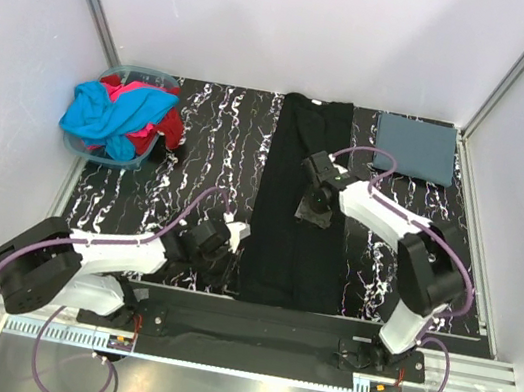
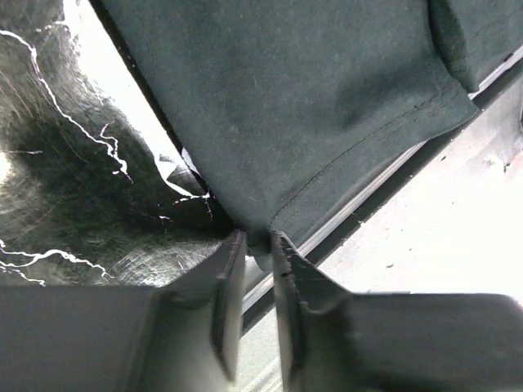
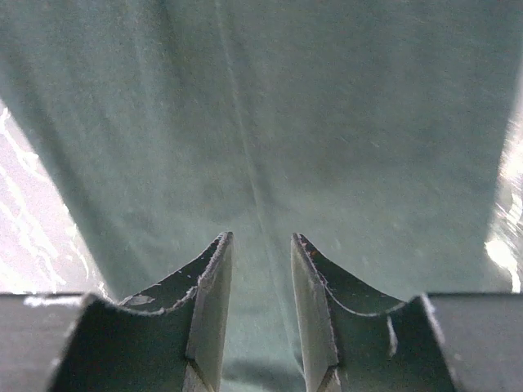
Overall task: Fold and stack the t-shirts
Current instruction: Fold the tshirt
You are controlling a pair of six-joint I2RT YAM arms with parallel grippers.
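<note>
A black t-shirt (image 1: 301, 203) lies as a long narrow strip down the middle of the mat. My left gripper (image 1: 232, 243) is at its near left corner. In the left wrist view the gripper (image 2: 260, 242) is shut on the hem corner of the black t-shirt (image 2: 310, 106). My right gripper (image 1: 314, 214) is over the middle of the strip. In the right wrist view it (image 3: 261, 238) is open, with black cloth (image 3: 327, 122) and a lengthwise crease under it. A folded slate blue-grey t-shirt (image 1: 415, 148) lies at the back right. Cyan (image 1: 114, 115) and red (image 1: 166, 124) t-shirts are heaped at the back left.
The heaped shirts sit in a pale translucent tub (image 1: 147, 73) at the back left corner. The mat (image 1: 210, 146) is black with white marbling. Its near edge and a metal rail (image 2: 384, 180) run just by my left gripper. White walls close in three sides.
</note>
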